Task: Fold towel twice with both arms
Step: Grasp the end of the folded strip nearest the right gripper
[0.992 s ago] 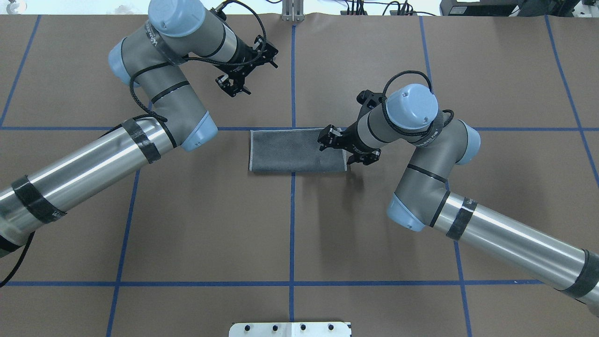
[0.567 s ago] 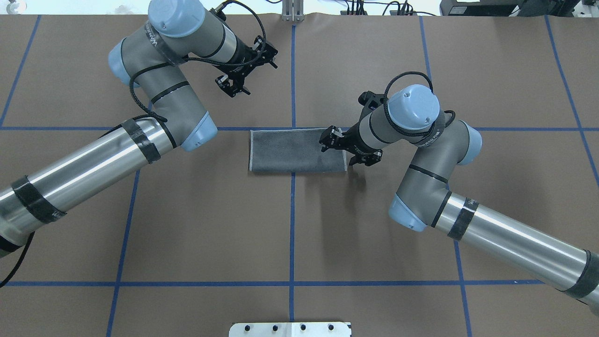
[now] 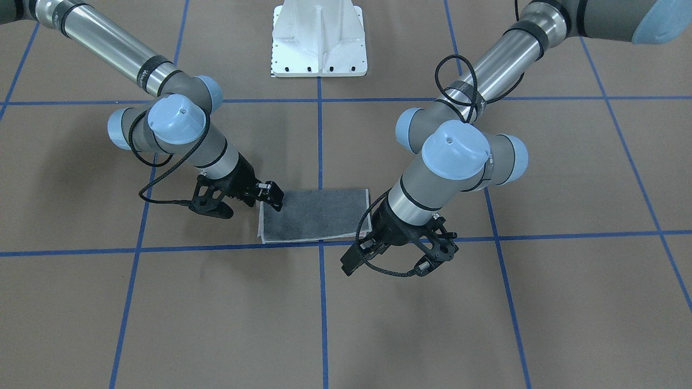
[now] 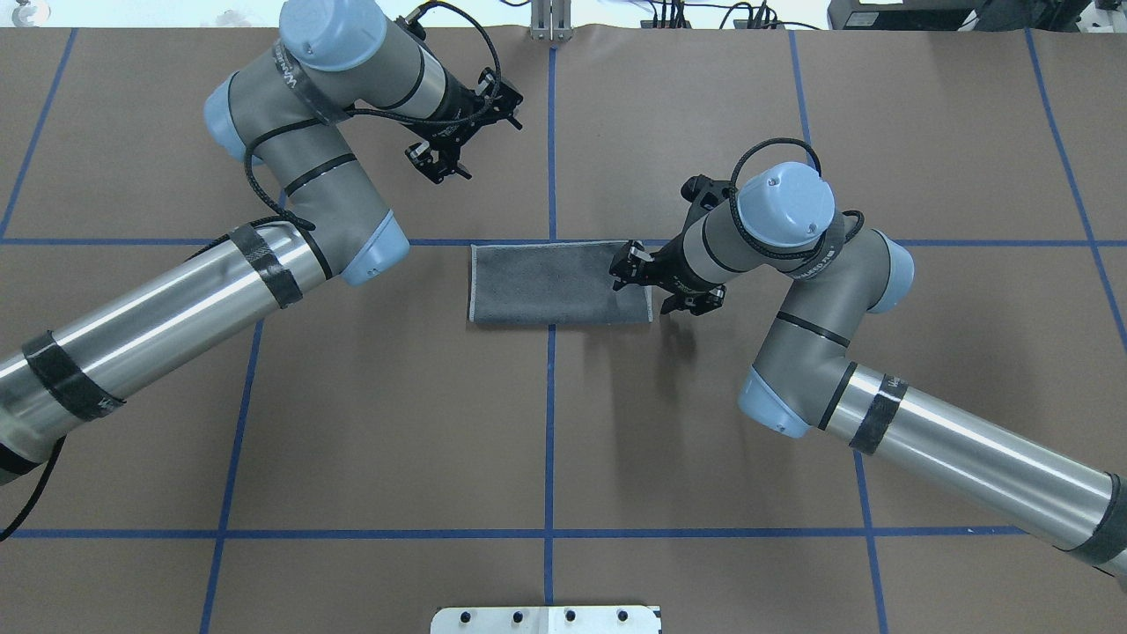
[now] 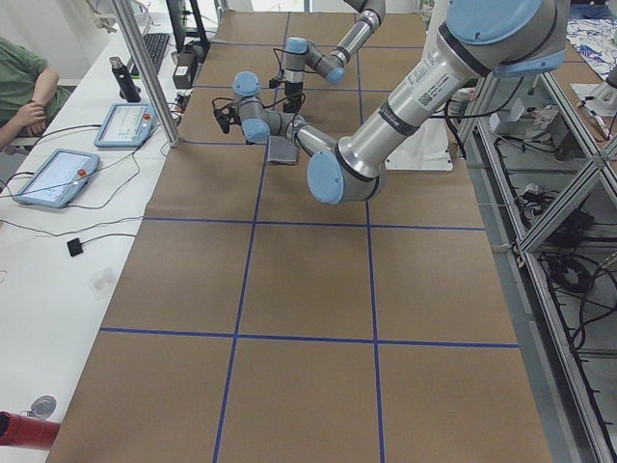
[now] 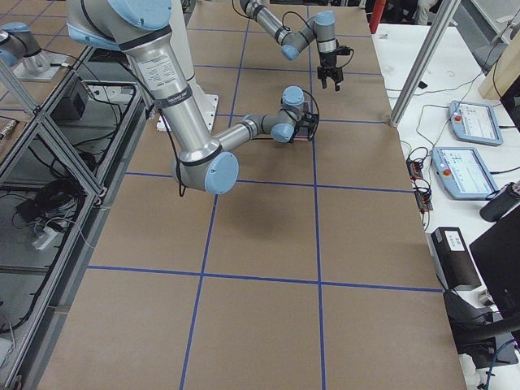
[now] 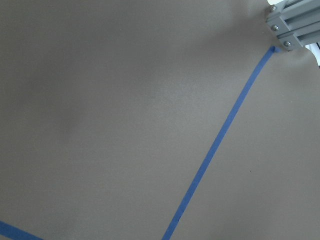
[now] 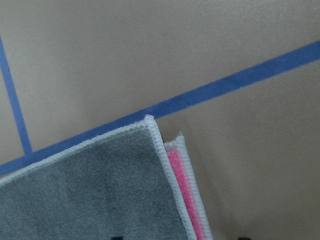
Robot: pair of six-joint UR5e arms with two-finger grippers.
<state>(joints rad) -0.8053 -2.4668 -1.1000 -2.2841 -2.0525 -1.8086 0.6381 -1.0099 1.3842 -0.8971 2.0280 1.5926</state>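
The towel (image 4: 546, 283) lies flat in the middle of the table, folded to a rectangle with its dark grey face up; it also shows in the front view (image 3: 313, 214). The right wrist view shows its far right corner (image 8: 90, 190), with the pink face (image 8: 181, 187) peeking out between the stitched edges. My right gripper (image 4: 629, 264) hovers over the towel's right end, jaws open, holding nothing; it also shows in the front view (image 3: 272, 195). My left gripper (image 4: 438, 162) hangs open and empty over bare table, far behind and left of the towel.
Blue tape lines (image 4: 550, 423) split the brown table into squares. The white pedestal base (image 3: 319, 38) stands at the robot's edge. A metal post (image 7: 292, 22) stands at the far edge. An operator (image 5: 24, 87) and control tablets (image 5: 125, 123) are beside the table.
My right arm has barely shifted to the right, and the gripper still sits over the towel's right end. The left arm and the towel have not moved.
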